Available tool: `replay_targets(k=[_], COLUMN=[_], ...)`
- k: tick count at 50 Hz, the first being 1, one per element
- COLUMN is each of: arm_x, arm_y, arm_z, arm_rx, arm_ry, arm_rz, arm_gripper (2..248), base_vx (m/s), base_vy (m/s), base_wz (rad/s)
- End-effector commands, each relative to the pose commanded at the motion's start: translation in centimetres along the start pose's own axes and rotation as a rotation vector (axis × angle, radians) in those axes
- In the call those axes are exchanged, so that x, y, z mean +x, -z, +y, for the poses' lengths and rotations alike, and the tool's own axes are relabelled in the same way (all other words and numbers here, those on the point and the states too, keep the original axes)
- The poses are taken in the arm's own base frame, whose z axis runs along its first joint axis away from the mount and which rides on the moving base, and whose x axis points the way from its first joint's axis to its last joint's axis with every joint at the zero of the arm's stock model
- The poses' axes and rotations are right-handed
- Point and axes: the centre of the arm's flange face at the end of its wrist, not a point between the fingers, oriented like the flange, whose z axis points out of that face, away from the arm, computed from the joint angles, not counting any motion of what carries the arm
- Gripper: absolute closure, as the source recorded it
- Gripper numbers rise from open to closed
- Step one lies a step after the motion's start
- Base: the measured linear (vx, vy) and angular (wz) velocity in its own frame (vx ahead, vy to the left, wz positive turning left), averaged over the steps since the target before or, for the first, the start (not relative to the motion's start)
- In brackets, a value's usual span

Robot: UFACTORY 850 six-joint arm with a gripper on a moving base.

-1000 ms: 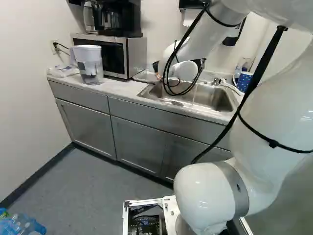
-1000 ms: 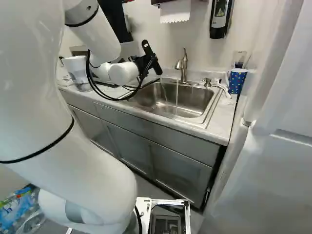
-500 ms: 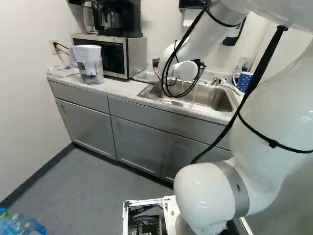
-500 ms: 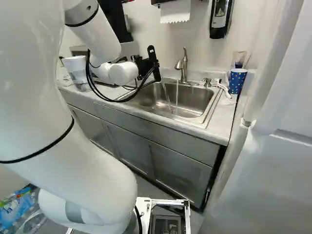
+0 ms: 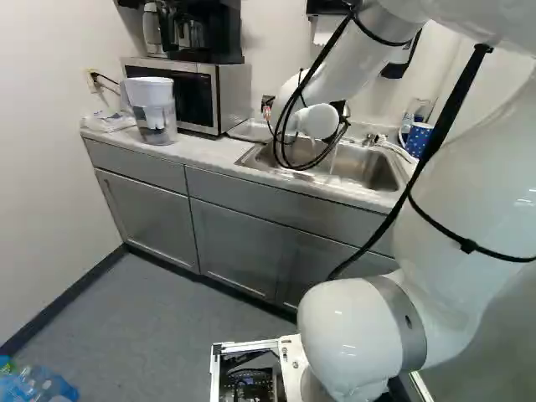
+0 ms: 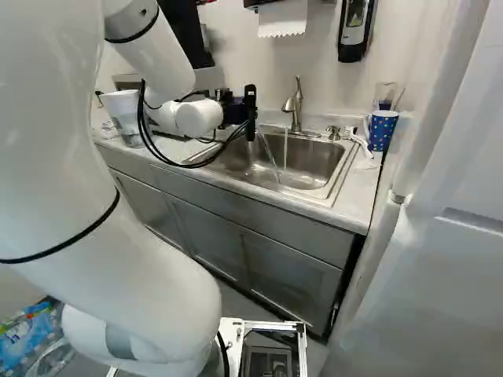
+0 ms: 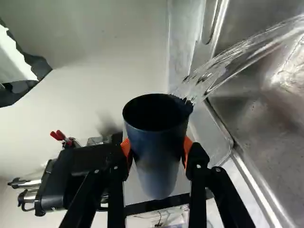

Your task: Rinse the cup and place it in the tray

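Our white arm [image 6: 118, 196] reaches over the counter [image 6: 357, 196] to bring its wrist beside the sink [image 6: 314, 162], presumably so that whatever spills lands in the basin. The faucet [image 6: 295, 110] stands behind the basin with its own stream [image 6: 285, 149] running, which we take as left on for the rinse.

The black gripper [image 7: 156, 148] is at the basin's end nearer the pitcher [image 5: 153, 113], away from the faucet stream, likely to give us room to tip. Between its 2 fingers we have the dark blue cup [image 7: 158, 173], gripped from 2 opposite sides; the orange pads [image 7: 126, 146] press below the rim, which leaves the mouth free. The cup is tilted, and water [image 7: 247, 50] pours from its lip into the sink, so we judge this to be the emptying part of the rinse.

We cannot make out the tray for certain. Next we would let the cup drain and turn it level, minding that a wet wall may slip between the pads.
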Motion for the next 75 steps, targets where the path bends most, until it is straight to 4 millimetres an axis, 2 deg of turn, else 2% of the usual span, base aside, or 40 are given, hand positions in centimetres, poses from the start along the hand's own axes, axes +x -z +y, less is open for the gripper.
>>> replay_targets(k=[23,56,75], arm_x=[0.00,0.00,0.00], arm_y=[0.00,0.00,0.00], arm_z=[0.00,0.00,0.00], arm_rx=[0.000,0.000,0.000], arm_ry=[-0.242,-0.240,-0.073], arm_rz=[0.000,0.000,0.000], arm_gripper=[127,127,127], base_vx=[0.000,0.000,0.000], base_vy=[0.000,0.000,0.000], base_wz=[0.000,0.000,0.000])
